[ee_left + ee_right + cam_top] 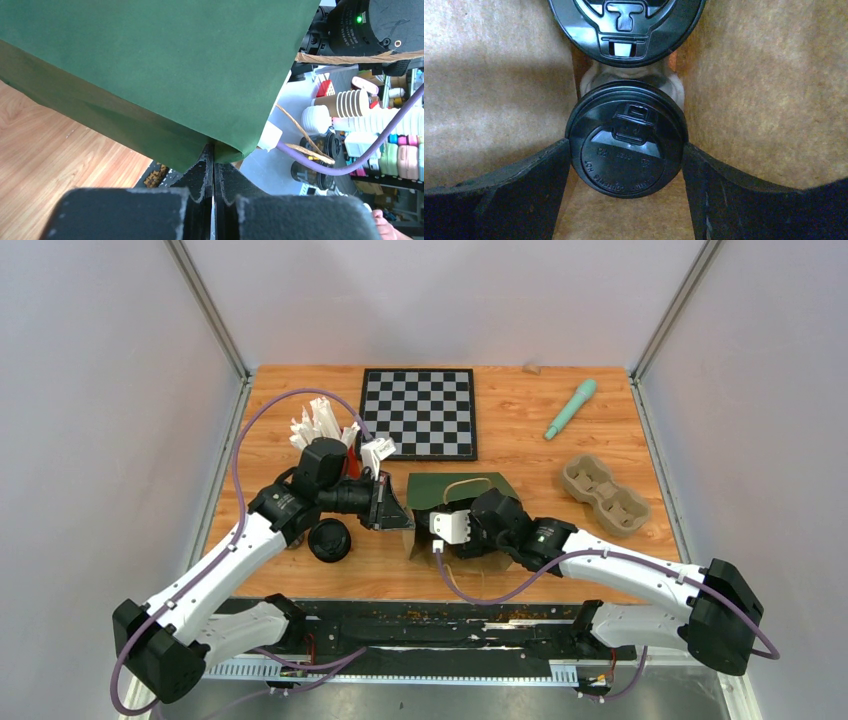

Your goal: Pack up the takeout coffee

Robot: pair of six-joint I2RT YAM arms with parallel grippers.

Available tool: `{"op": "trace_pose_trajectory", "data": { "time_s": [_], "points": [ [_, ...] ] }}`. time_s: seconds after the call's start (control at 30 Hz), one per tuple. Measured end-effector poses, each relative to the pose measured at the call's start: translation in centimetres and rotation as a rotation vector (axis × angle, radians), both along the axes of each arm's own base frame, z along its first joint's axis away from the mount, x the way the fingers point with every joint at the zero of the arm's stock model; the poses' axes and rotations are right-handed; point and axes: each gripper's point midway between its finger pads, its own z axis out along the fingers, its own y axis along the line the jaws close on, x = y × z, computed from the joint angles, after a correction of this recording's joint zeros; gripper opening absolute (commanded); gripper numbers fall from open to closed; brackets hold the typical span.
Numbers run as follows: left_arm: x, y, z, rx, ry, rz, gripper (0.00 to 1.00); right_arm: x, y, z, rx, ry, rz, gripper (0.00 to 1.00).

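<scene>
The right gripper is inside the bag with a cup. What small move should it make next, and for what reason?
Probably open the right gripper to release the cup. It clasps the cup on both sides inside the green bag, just beside a second cup, while the left gripper pinches the bag's edge. Whether the cup rests on the bottom is hidden.

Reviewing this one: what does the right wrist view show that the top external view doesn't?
Only right wrist: inside the bag, the nearer cup held by the right pincer, a farther cup beyond it. Only top external: the chessboard, cup carrier, a third cup on the table, the left pincer pinching the bag's edge. Both: the bag and the right pincer.
</scene>
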Motion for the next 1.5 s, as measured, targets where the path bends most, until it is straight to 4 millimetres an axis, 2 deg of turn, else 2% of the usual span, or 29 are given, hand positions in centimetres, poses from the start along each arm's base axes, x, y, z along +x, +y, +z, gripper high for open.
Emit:
{"op": "trace_pose_trajectory", "data": {
  "time_s": [0.37, 1.13, 1.33, 1.37, 1.5],
  "points": [
    [0.4, -0.3, -0.2, 0.003, 0.01, 0.002, 0.0, -0.3, 0.3, -0.1, 0.0, 0.013, 0.03, 0.86],
    [1.6, -1.0, -0.2, 0.019, 0.015, 0.002, 0.0, -0.7, 0.3, 1.4, -0.001, 0.03, 0.054, 0.88],
    [1.7, -1.0, -0.2, 0.02, 0.012, -0.001, 0.0, -1.2, 0.0, 2.2, 0.019, 0.032, 0.062, 0.81],
    [1.7, -1.0, -0.2, 0.021, 0.012, -0.001, 0.0, -1.3, 0.0, 2.3, 0.025, 0.032, 0.064, 0.76],
    [1.8, -1.1, -0.3, 0.024, 0.016, -0.002, 0.0, -1.6, 0.2, 2.6, 0.037, 0.039, 0.078, 0.48]
  ]
}}
